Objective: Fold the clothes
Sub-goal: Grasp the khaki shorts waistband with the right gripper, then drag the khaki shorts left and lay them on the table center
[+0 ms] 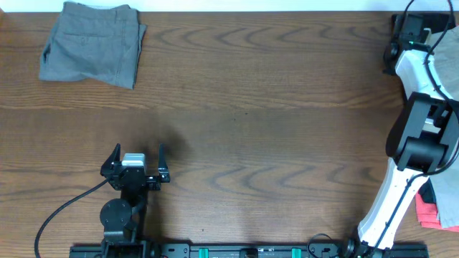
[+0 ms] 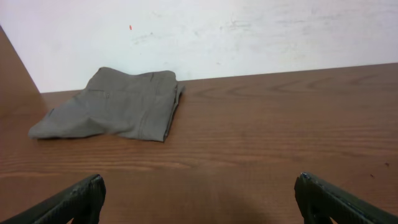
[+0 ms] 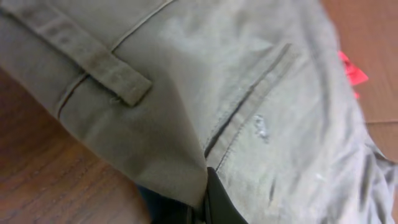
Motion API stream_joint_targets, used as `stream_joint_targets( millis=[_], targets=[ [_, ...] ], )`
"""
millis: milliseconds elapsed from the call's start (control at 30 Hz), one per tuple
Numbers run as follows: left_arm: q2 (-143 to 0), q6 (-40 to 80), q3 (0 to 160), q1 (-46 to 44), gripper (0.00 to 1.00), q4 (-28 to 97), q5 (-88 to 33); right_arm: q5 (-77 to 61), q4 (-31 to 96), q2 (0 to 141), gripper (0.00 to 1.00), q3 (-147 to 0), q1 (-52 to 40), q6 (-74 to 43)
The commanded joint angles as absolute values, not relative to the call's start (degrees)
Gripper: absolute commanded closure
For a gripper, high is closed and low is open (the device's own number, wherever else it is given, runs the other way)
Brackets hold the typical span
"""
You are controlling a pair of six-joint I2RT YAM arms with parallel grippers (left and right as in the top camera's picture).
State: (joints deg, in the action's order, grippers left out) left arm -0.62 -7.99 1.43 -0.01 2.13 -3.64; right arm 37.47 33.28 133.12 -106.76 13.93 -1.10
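The pale khaki-green shorts (image 3: 261, 93) fill the right wrist view, showing a belt loop, waistband stitching and a back pocket seam. My right gripper (image 3: 208, 198) is at the shorts' lower edge. Two dark fingers show, closed together on a fold of the cloth. In the overhead view the right arm (image 1: 423, 143) stands at the table's right edge, with its gripper at the back right corner and part of the shorts showing beside the arm. My left gripper (image 1: 136, 166) is open and empty near the front left, low over bare wood; its fingertips (image 2: 199, 199) show in the left wrist view.
Darker grey-brown shorts (image 1: 92, 43) lie folded at the back left corner and also show in the left wrist view (image 2: 118, 106). A red cloth (image 1: 434, 208) lies off the right edge and shows in the right wrist view (image 3: 351, 71). Dark navy fabric (image 3: 165, 202) sits under the khaki shorts.
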Motion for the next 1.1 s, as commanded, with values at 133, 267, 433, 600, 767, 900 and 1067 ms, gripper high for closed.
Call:
stream_joint_targets(
  millis=[133,267,433,600,767,900,1067],
  targets=[
    [-0.3,-8.8,0.2,0.0,0.02,3.7,-3.6,39.2,36.8,121.5,0.99,-108.0,14.2,-5.1],
    [-0.3,-8.8,0.2,0.0,0.02,3.7,-3.6,38.5,38.9,117.9,0.99,-108.0,14.2,-6.4],
    [-0.3,-8.8,0.2,0.0,0.02,3.7,-3.6,31.0,42.6,114.8,0.99,-108.0,13.0,-6.4],
    [-0.3,-8.8,0.2,0.0,0.02,3.7,-3.6,18.4,46.8,114.0,0.99,-108.0,9.5,-6.4],
    [-0.3,-8.8,0.2,0.0,0.02,3.7,-3.6,3.6,50.5,114.0,0.98,-107.8,3.4,-6.4],
    [-0.3,-8.8,0.2,0.0,0.02,3.7,-3.6,-3.0,51.2,114.0,0.99,-107.4,-3.5,-9.3],
    [-0.3,-8.8,0.2,0.0,0.02,3.7,-3.6,-7.0,51.3,114.2,0.99,-105.9,-14.5,-11.3]
  ],
)
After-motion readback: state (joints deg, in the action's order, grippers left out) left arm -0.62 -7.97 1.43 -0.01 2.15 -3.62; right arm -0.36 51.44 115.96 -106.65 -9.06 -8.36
